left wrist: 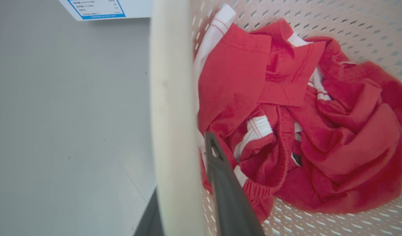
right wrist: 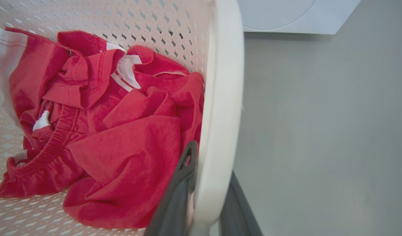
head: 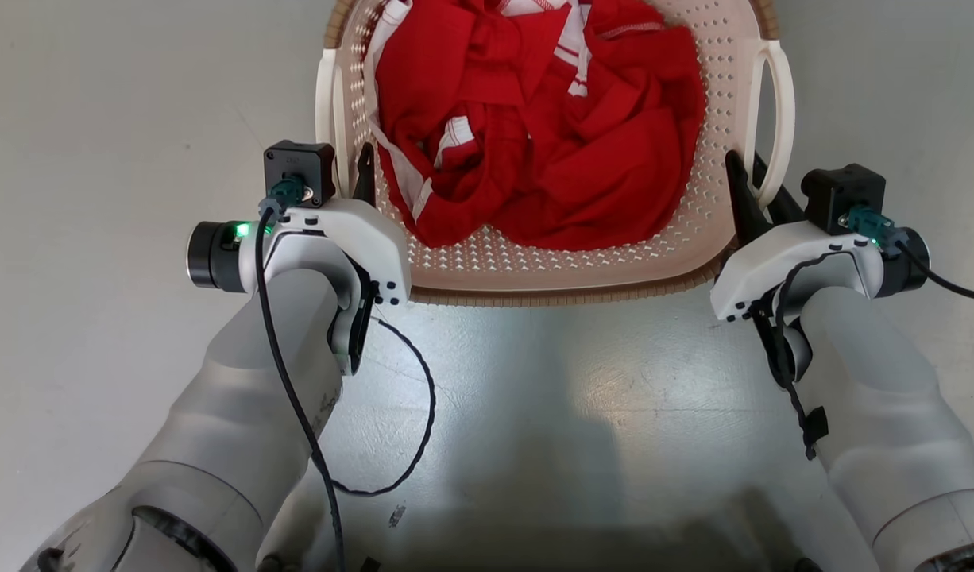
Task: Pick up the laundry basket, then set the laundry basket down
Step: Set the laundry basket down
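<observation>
Left jaws clamped on left loop handle (head: pixel 326 119), right jaws on right loop handle (head: pixel 781 119) of laundry basket (head: pixel 550 266); red clothes (head: pixel 550 127) inside. Best practice: raise both sides together, keep basket level.

left pincer (left wrist: pixel 183 167) astride laundry basket (left wrist: pixel 351 26) handle (left wrist: pixel 170 82)

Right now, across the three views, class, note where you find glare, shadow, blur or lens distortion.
Head view: sharp, a pale glare patch on the floor before the laundry basket, a dark shadow toward the bottom edge. Left wrist view: the left handle and dark finger are soft, the red clothes sharper. Right wrist view: the right handle looms large and soft, close to the lens.
</observation>
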Robot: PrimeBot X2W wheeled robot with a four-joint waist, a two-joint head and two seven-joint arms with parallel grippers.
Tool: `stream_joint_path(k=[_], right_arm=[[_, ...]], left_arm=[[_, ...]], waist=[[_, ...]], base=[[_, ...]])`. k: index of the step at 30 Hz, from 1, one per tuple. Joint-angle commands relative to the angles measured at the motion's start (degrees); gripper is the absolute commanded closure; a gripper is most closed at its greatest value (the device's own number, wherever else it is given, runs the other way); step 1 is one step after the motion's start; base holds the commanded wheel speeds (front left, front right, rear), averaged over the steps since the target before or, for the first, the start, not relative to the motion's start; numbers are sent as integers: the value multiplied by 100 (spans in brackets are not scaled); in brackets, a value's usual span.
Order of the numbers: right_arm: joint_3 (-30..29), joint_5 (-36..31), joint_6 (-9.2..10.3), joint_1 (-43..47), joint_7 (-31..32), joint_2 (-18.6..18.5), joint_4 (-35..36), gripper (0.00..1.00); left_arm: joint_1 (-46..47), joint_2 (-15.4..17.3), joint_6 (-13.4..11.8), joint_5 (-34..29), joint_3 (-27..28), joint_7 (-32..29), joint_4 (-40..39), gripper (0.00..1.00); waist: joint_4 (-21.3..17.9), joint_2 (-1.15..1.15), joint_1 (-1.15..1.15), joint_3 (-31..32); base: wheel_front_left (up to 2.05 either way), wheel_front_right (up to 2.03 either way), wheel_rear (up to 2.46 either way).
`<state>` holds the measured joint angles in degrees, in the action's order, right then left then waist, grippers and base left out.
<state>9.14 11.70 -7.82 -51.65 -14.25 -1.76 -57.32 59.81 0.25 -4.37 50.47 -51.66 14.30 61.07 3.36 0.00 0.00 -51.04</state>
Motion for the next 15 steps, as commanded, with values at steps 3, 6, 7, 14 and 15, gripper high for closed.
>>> stream_joint_path(k=[3, 6, 7, 14, 15], right_arm=[[-19, -78, 33, 118, -74, -111, 47, 100], [-7, -88, 33, 83, -74, -111, 53, 100], [1, -81, 33, 70, -74, -111, 59, 100], [31, -58, 33, 21, -74, -111, 89, 100], [28, -66, 33, 14, -74, -111, 93, 100]], left_arm=[[49, 303, 10, -136, 128, 70, 25, 100], [88, 297, 41, -212, 156, 70, 71, 100], [105, 295, 47, -237, 168, 70, 84, 100], [189, 283, 91, -355, 259, 70, 153, 100], [199, 281, 92, -367, 273, 70, 151, 100]], waist=[[4, 0, 0, -49], [-13, 0, 0, -92], [-20, 0, 0, -106], [-48, 0, 0, -193], [-50, 0, 0, -207]], base=[[0, 0, 0], [0, 0, 0], [0, 0, 0], [0, 0, 0], [0, 0, 0]])
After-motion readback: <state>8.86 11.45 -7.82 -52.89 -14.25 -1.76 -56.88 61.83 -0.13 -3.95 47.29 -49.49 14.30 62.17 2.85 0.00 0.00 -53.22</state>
